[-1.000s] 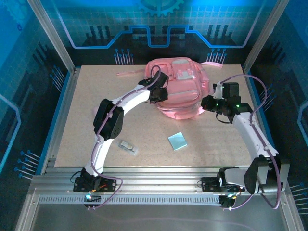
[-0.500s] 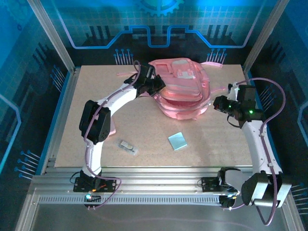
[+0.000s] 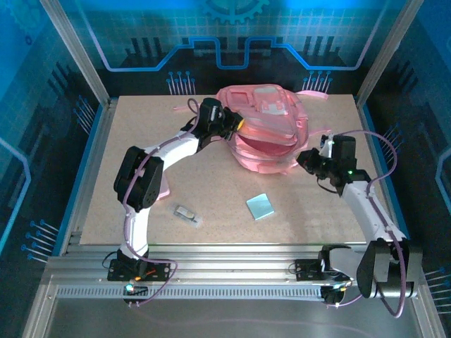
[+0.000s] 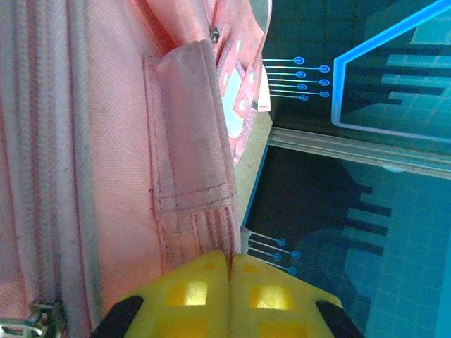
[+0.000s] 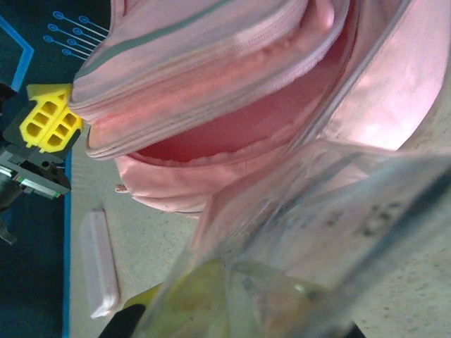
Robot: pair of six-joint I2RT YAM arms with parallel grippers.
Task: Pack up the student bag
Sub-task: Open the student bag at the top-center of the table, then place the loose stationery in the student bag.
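The student bag (image 3: 266, 134), a large pink backpack, lies at the back middle of the table with its main compartment gaping open (image 5: 232, 134). My left gripper (image 3: 235, 125) is shut on a pink seam (image 4: 211, 232) at the bag's upper edge, and its yellow fingers (image 5: 49, 116) hold that edge up. My right gripper (image 3: 307, 159) sits just right of the opening, shut on a clear plastic pouch (image 5: 331, 232). The pouch drapes over the gripper's yellow fingers, which show only dimly through the plastic, and its contents are blurred.
A light-blue square card (image 3: 260, 206) and a small grey wrapped item (image 3: 187, 213) lie on the near table. A pale flat bar (image 5: 99, 260) lies on the table below the bag. Thin pink straps (image 3: 184, 107) trail behind the bag. Metal frame posts (image 3: 91, 70) border the table.
My left gripper pulled the bag's upper edge up and back, opening the mouth wider. My right gripper swung out right, then came back toward the opening with the pouch.
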